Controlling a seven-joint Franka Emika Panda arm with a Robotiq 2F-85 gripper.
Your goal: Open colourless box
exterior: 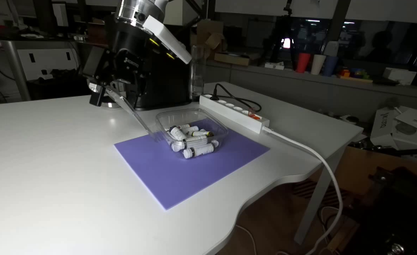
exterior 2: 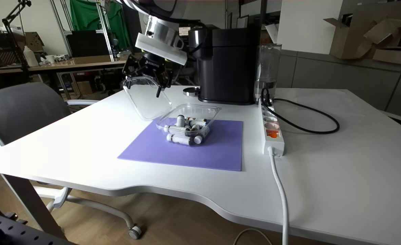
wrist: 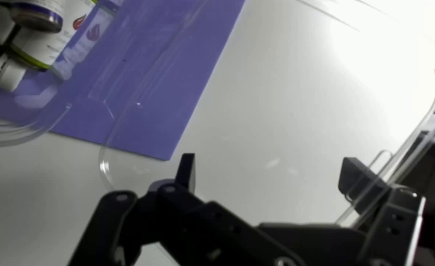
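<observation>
The colourless box (exterior: 195,111) is a clear plastic tub on a purple mat, holding several small white-labelled bottles (exterior: 194,141). It also shows in an exterior view (exterior 2: 200,108) and at the upper left of the wrist view (wrist: 9,142). Its clear lid (exterior: 134,111) is raised and tilted back on the side toward my gripper, its lower edge beside the tub; it also shows in an exterior view (exterior 2: 149,102). My gripper (wrist: 267,170) is open, its fingers wide apart. The lid's rim (wrist: 420,129) crosses the right finger, which shows through the clear plastic.
The purple mat (exterior: 173,180) lies under the box. A white power strip (exterior: 233,113) with a black cable stands beside it. A black machine (exterior 2: 226,68) with a clear tank (exterior 2: 268,64) stands behind. A round metal lid-like piece (exterior 2: 191,91) lies near its base.
</observation>
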